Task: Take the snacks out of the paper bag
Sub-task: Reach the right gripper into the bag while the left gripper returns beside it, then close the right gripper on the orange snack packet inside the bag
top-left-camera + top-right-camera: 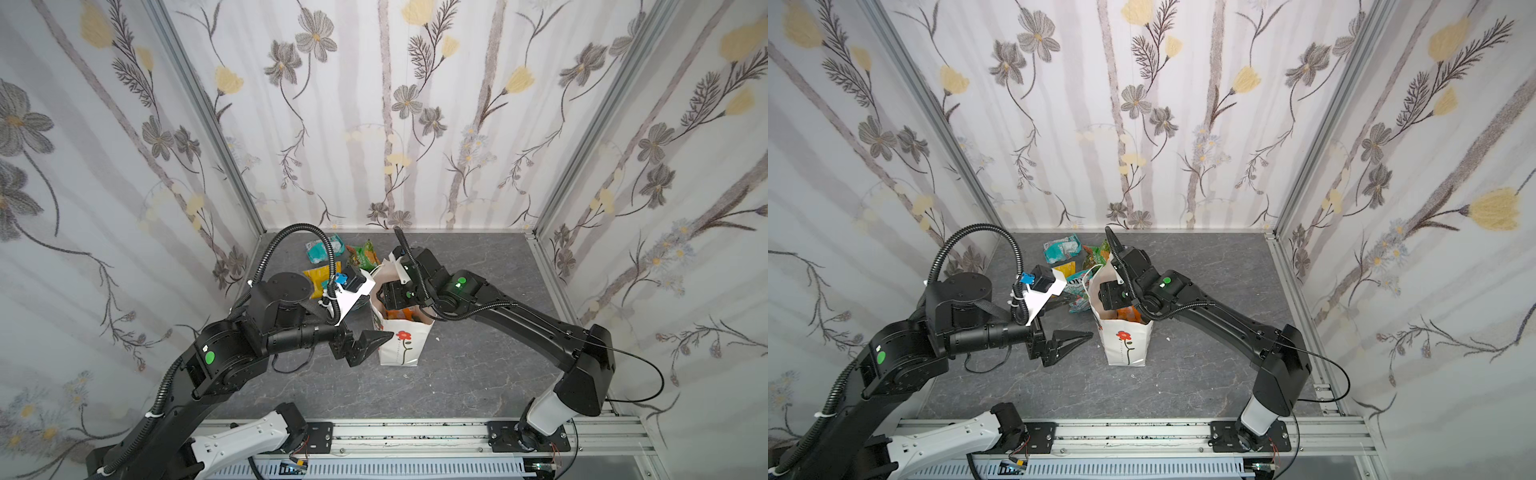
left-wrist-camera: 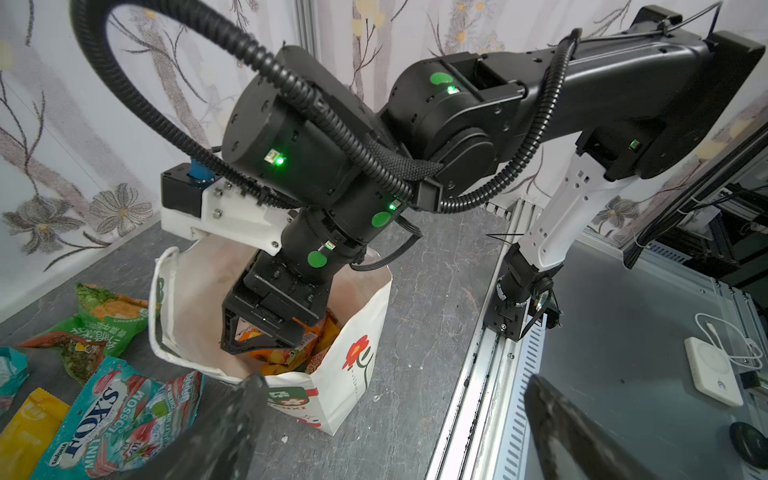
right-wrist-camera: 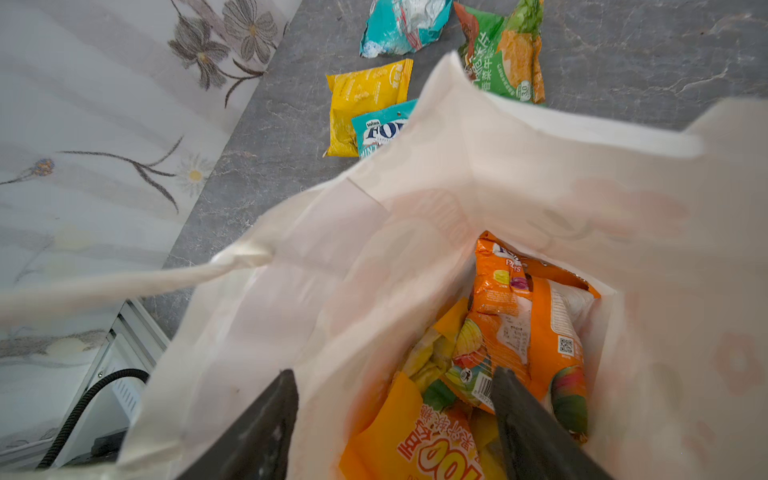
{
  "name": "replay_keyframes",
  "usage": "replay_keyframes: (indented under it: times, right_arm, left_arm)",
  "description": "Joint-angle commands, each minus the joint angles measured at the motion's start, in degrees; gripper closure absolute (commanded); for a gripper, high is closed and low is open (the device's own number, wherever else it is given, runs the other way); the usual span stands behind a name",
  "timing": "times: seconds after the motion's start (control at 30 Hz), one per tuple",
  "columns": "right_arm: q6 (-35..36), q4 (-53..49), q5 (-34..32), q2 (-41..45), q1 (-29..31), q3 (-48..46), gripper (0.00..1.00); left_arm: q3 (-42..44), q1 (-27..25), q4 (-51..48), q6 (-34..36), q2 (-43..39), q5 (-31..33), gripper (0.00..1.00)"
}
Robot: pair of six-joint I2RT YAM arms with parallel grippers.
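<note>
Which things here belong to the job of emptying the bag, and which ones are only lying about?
For the job: paper bag, orange packets inside it, teal packet, green-orange packet, yellow packet, teal FOX'S packet, right tool in the bag.

Lying about: white power bank with cable, black round object, both beyond the rail.

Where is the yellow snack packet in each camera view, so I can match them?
In a top view: yellow packet left of the paper bag, partly hidden.
In a top view: again left of the bag, only a sliver.
Left wrist: at the picture's edge, beside the teal FOX'S packet.
Right wrist: beyond the bag's rim, beside that FOX'S packet.
Shared landmark: the paper bag.
</note>
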State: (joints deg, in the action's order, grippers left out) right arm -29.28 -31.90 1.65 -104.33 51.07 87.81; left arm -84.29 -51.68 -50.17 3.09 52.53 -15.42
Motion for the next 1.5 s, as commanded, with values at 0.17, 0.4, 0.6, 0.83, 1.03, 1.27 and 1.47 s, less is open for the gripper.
replay_keyframes:
  times: [0.17,0.4,0.6,0.83,1.03,1.27,1.47]
  right_arm:
    - [1.2,-3.2,1.2,-4.2,0.1,1.0,0.26]
    - [1.2,-2.9,0.5,-5.9,0.3,-1.4,0.26]
    - [1.1,-1.9,0.1,-8.0,0.3,-2.6,0.22]
    - [0.4,0.9,-0.3,-11.0,0.5,-4.6,0.19]
    - [-0.2,3.9,-0.2,-12.4,0.6,-7.5,0.23]
    - [-0.6,6.3,0.1,-14.0,0.7,-9.8,0.3]
    - [-0.7,7.8,0.7,-13.2,0.6,-10.4,0.6]
  left_arm:
    - [-1.3,-0.5,-1.3,2.5,0.4,5.8,0.01]
    - [-0.9,-0.5,-0.7,2.6,0.9,6.9,0.01]
    - [-0.9,-0.5,-0.4,2.7,1.4,7.3,0.0]
    - [-0.5,-0.5,-0.1,2.7,1.4,7.8,0.0]
    - [-0.2,-0.5,0.1,2.7,1.8,7.9,0.0]
    - [0.4,-0.6,0.6,2.6,2.0,7.7,0.0]
    - [0.4,-0.6,0.6,2.5,1.9,7.9,0.0]
